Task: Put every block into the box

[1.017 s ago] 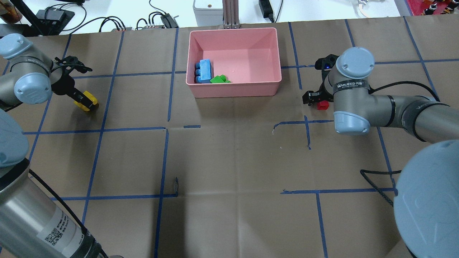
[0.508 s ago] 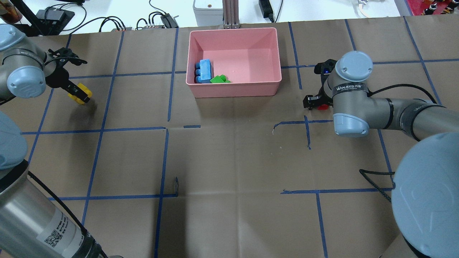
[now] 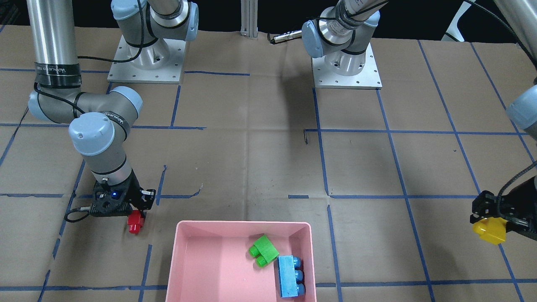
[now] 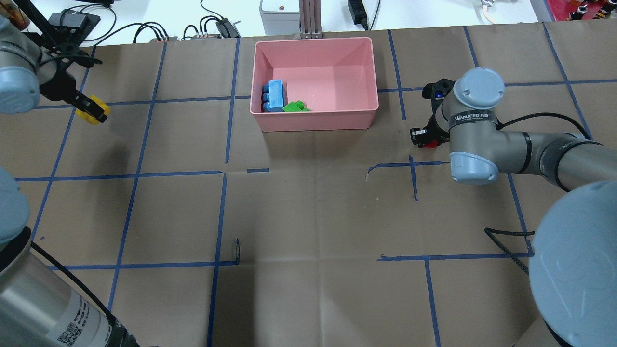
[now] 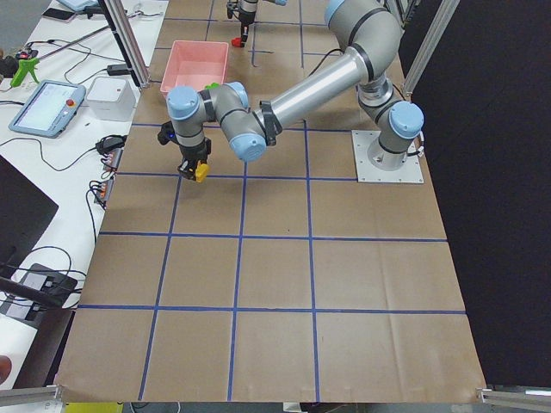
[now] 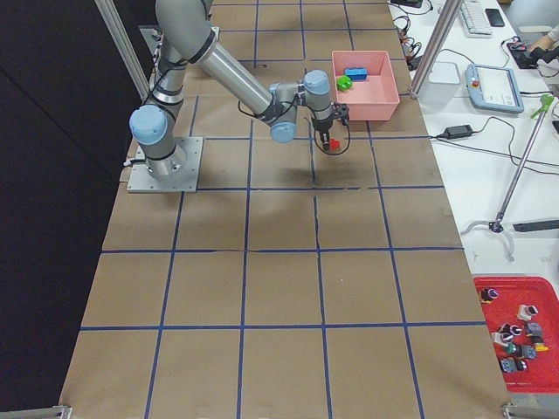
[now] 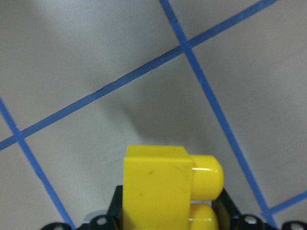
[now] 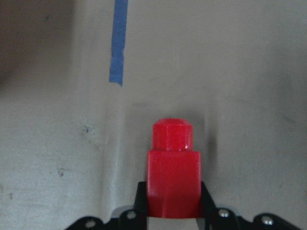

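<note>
The pink box (image 4: 371, 113) (image 3: 176, 251) stands at the table's far middle. The blue three-stud block (image 4: 274, 95) (image 3: 288, 277) and the green block (image 4: 295, 106) (image 3: 263, 250) lie inside it. My left gripper (image 4: 91, 111) (image 3: 488, 228) is shut on the yellow block (image 4: 93, 109) (image 3: 490, 230) (image 7: 163, 187) and holds it above the table, far left of the box. My right gripper (image 4: 429, 140) (image 3: 136, 218) is shut on the small red block (image 4: 432, 142) (image 3: 135, 221) (image 8: 172, 172), to the right of the box.
Brown paper with blue tape lines covers the table (image 4: 308, 217). Cables and small devices (image 4: 72, 21) lie beyond the far edge. The arms' base plates (image 3: 346, 69) show in the front-facing view.
My left gripper has lifted the yellow block and moved it up and toward the far left. My right gripper has moved down and closed on the red block.
</note>
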